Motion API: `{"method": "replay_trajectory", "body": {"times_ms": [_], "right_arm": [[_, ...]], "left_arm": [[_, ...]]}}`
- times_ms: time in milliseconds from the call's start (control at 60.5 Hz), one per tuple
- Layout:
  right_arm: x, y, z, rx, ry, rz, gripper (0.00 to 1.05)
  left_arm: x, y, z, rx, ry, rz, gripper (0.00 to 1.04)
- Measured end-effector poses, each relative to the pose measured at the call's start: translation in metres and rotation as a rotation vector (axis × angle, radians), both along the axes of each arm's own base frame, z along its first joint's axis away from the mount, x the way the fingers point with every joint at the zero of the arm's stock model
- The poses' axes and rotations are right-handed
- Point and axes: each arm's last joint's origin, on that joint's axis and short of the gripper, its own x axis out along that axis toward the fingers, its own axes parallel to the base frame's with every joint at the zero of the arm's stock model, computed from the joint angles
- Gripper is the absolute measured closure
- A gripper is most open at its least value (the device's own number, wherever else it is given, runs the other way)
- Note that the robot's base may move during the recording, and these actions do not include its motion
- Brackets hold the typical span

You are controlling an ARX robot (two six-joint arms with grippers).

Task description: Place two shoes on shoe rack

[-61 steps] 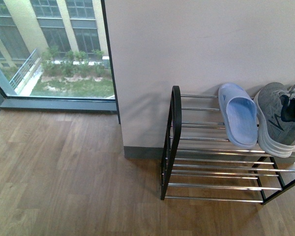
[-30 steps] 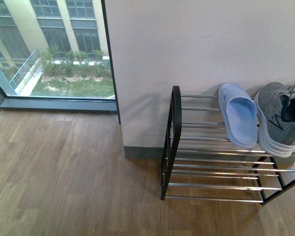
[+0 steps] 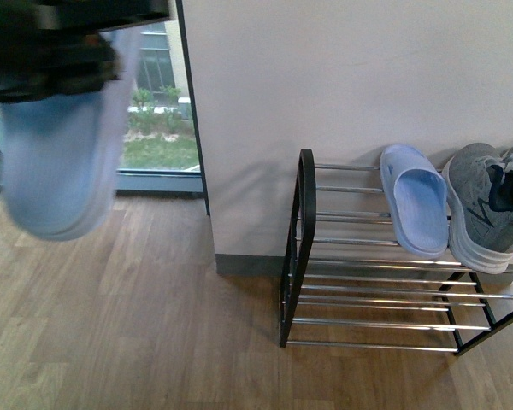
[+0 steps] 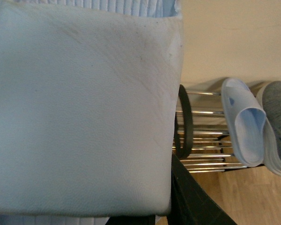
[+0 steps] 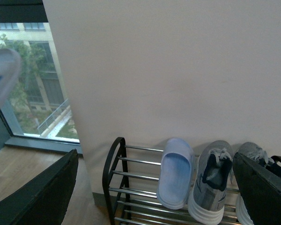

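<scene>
Held slide [image 3: 58,166]: pale blue rubber, blurred, close to the front camera at upper left, hanging below the dark left gripper [image 3: 60,55]; its lightly scuffed surface fills most of the left wrist view [image 4: 82,108], ribbed at the edges. The gripper has hold of it, the jaws all but shut. Right gripper [image 5: 154,192]: dark fingers [image 5: 35,197] spread wide, nothing between them. Shoe rack [image 3: 305,231]: black arched side frame, chrome bars in tiers, standing on the wood-plank floor [image 3: 111,325] against the white wall [image 3: 342,77]. Top tier: second pale blue slide [image 3: 415,209], open-toe, just beside grey knit sneakers [image 3: 487,213] with thick white soles and dark lining. Window [image 3: 158,102]: left of the wall, greenery and a building outside.
</scene>
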Motion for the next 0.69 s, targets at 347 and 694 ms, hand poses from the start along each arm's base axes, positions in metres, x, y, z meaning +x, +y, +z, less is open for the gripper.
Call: {"method": "replay_trajectory", "body": {"times_ms": [347,694], "right_arm": [[0.000,0.000,0.000,0.000,0.000,0.000,0.09],[0.000,0.000,0.000,0.000,0.000,0.000,0.09]], "left_arm": [[0.084,-0.110,-0.054,-0.154,0.154,0.001,1.03],[0.143,-0.197,-0.127,-0.172,0.272,-0.126,1.03]]}}
